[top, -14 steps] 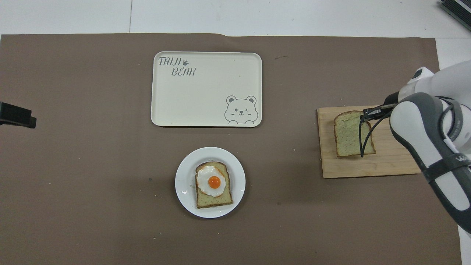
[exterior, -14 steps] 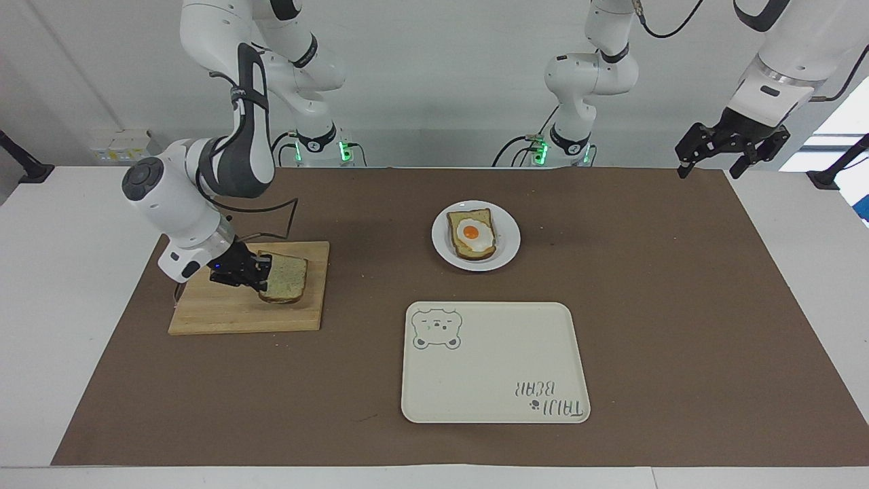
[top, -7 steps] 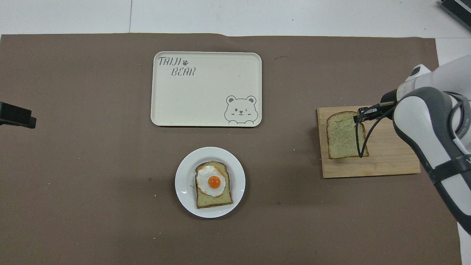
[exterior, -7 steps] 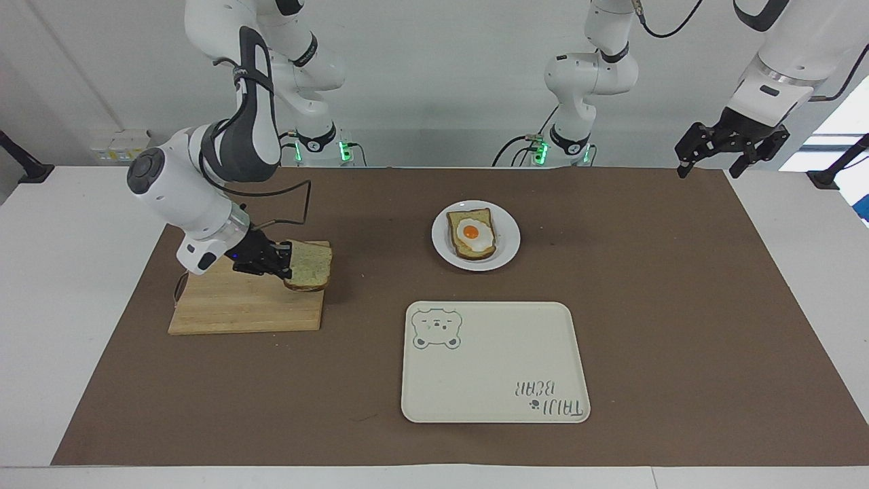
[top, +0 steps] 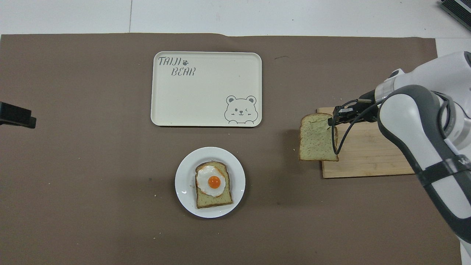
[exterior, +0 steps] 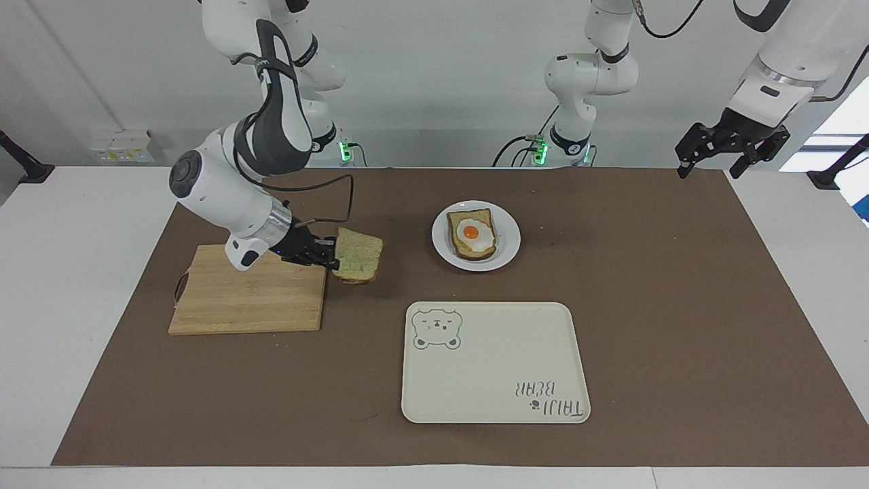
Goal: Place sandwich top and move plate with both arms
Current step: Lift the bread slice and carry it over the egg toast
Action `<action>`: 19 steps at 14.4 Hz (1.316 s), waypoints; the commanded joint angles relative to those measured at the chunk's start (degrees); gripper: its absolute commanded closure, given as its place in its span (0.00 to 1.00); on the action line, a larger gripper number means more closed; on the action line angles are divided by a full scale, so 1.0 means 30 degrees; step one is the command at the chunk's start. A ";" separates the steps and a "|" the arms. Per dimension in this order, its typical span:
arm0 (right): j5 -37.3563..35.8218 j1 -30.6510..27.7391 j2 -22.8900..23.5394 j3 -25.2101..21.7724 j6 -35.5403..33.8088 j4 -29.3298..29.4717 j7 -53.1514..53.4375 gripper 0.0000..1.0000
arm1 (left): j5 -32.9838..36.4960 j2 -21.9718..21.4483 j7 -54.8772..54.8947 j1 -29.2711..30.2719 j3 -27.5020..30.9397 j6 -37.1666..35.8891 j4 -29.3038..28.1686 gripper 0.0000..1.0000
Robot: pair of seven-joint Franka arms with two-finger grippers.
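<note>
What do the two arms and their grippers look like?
Both arms are glossy white with rounded links and grey-black joint sections. The right arm has a round grey joint cap and a loose black cable. The right gripper and left gripper are black. Green lights glow at both bases.

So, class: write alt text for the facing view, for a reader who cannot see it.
The right end effector holds a plain tan bread slice in the air between a wooden cutting board and a small white plate bearing egg-topped toast. The left end effector waits.

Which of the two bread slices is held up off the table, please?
The plain sandwich top, clamped by the right gripper beside the cutting board; the other slice carries an egg and lies on the plate.
</note>
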 commanded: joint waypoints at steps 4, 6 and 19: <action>0.1779 0.0658 -0.0551 0.1036 -0.0730 -0.0211 0.1825 1.00 | -0.0242 -0.0129 -0.0152 -0.0032 0.0086 -0.0245 0.0018 0.00; 0.2427 0.0923 -0.0611 0.1036 -0.0964 -0.0270 0.1885 1.00 | -0.0242 -0.0129 -0.0152 -0.0032 0.0115 -0.0245 0.0018 0.00; 0.3543 0.4849 -0.1373 0.1095 0.1200 -0.1060 0.4786 1.00 | -0.0271 -0.0129 -0.0298 -0.0032 0.0086 -0.0246 -0.0011 0.00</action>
